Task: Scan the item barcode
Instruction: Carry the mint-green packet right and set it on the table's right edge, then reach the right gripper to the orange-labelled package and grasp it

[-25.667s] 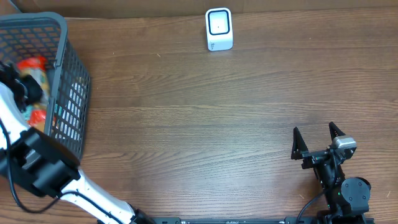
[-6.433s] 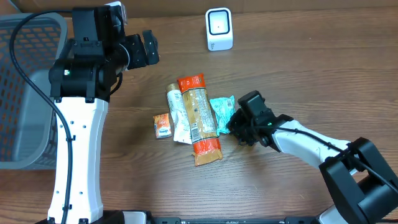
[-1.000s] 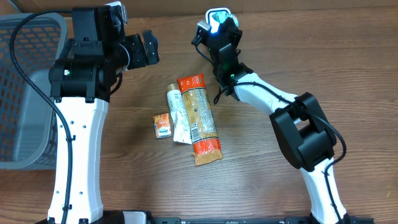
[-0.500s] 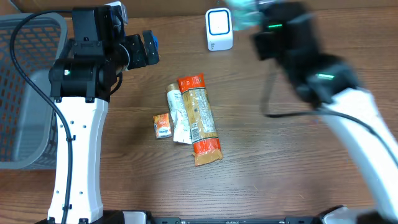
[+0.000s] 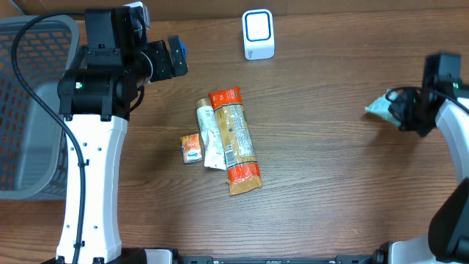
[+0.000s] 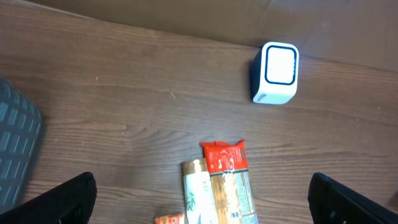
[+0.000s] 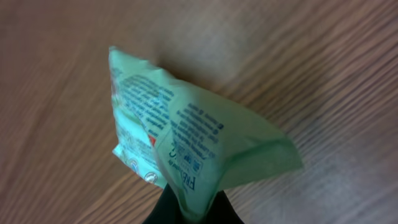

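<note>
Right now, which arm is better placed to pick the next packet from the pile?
Left, probably: the left gripper is open, near the pile; the right gripper is shut on the green packet.

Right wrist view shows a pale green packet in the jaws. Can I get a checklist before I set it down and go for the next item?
1. Right gripper shut on the pale green foil packet: ok.
2. Packet resting on the wooden table: cannot tell.
3. Packet well apart from the central pile: ok.
4. Left gripper open, holding nothing: ok.
5. White box scanner upright, nothing in front of it: ok.
6. Barcode showing on the long orange-and-tan packet, white tube packet or small orange packet: cannot tell.
</note>
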Controlling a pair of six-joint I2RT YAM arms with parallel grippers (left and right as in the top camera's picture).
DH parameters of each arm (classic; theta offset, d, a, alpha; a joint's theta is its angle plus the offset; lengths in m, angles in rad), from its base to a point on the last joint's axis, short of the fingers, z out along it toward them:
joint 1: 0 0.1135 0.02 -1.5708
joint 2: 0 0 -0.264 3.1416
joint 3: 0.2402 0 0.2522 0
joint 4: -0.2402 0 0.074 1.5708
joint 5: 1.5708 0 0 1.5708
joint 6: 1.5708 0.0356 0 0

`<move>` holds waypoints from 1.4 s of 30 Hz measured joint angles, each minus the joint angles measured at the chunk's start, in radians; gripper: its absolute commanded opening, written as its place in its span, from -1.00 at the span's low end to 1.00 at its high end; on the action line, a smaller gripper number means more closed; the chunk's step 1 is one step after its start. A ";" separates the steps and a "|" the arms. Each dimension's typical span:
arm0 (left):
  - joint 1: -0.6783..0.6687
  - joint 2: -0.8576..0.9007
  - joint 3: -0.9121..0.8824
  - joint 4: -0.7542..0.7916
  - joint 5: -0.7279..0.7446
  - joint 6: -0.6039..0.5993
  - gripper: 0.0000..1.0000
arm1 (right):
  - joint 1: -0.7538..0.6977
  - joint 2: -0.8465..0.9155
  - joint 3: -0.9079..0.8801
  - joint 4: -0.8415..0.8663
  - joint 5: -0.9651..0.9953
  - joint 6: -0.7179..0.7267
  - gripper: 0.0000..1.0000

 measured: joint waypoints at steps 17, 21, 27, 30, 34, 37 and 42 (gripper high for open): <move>0.000 0.000 0.000 0.000 0.000 0.000 0.99 | -0.119 0.013 0.098 -0.203 -0.384 -0.352 0.61; 0.000 0.000 0.000 0.000 0.000 0.000 1.00 | 0.029 0.015 0.130 -0.127 -0.507 -0.433 0.61; 0.000 0.000 0.000 0.000 0.000 0.000 1.00 | 0.348 0.110 0.130 0.018 -0.576 -0.449 0.54; 0.000 0.000 0.000 0.000 0.000 0.000 0.99 | 0.481 0.200 0.130 0.113 -0.600 -0.416 0.54; 0.000 0.000 0.000 0.000 0.000 0.000 0.99 | 0.593 0.295 0.130 0.194 -0.656 -0.383 0.54; 0.000 0.000 0.000 0.000 0.000 0.000 1.00 | 0.642 0.351 0.130 0.238 -0.681 -0.360 0.53; 0.000 0.000 0.000 0.000 0.000 0.000 0.99 | 0.685 0.422 0.130 0.291 -0.695 -0.321 0.51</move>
